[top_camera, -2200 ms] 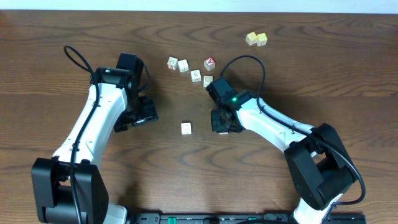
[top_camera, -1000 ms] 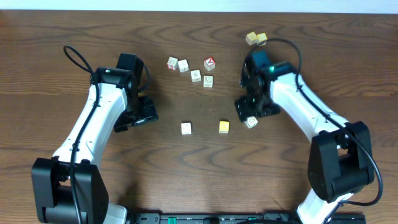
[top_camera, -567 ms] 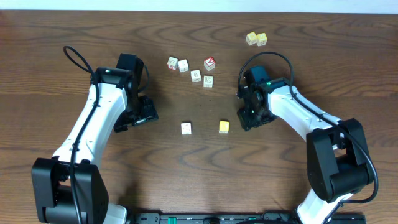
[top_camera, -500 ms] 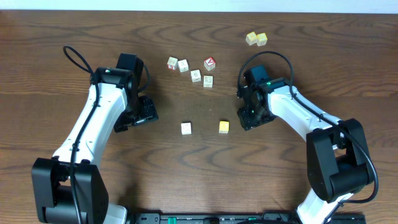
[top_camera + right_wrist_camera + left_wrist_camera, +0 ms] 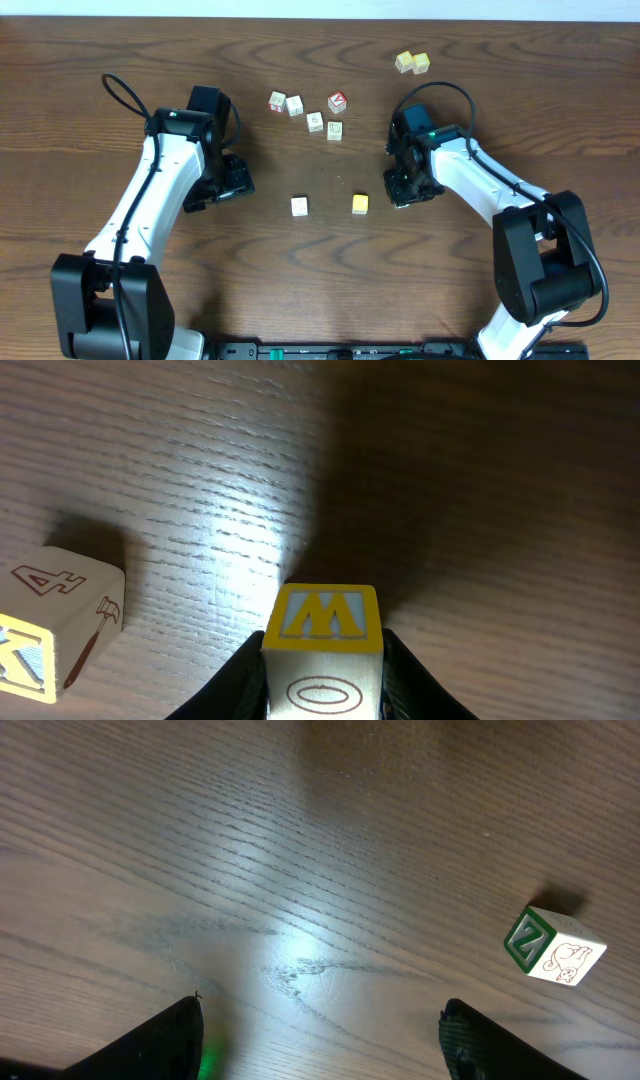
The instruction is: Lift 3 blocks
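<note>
— Since a second ago the right gripper [image 5: 403, 189] has moved and now covers most of the W block [image 5: 322, 632], which lay bare at its fingertips back then. The left arm has not shifted.

— Can you see that block from overhead?

— Barely, the gripper hides all but a whitish sliver of it. Only the right wrist view shows it clearly: a yellow-framed W face and a whitish face with an oval. A dark finger is at each side, but the jaws are not clamped on it. Its near part runs off the bottom of the frame. I cannot tell whether it is still on the table [image 5: 580, 100].

— And the other two?

— The yellow-faced block [image 5: 360, 203] lies just left of that gripper, apart from it. In the wrist view it is cut by the left edge and shows a 4 and a hammer drawing. The plain whitish block [image 5: 299, 206] sits further left, between the two arms.

— What about the left gripper [image 5: 231, 186]?

— Its jaws are spread wide with nothing between them. Only the two fingertips poke into the bottom of its own view.

— Anything further out?

— The red-faced cube [image 5: 338, 101] and the whitish cubes [image 5: 294, 105] are at the far centre. The pale yellow pair [image 5: 412, 62] is far right. Their letters are too small to read.
</note>
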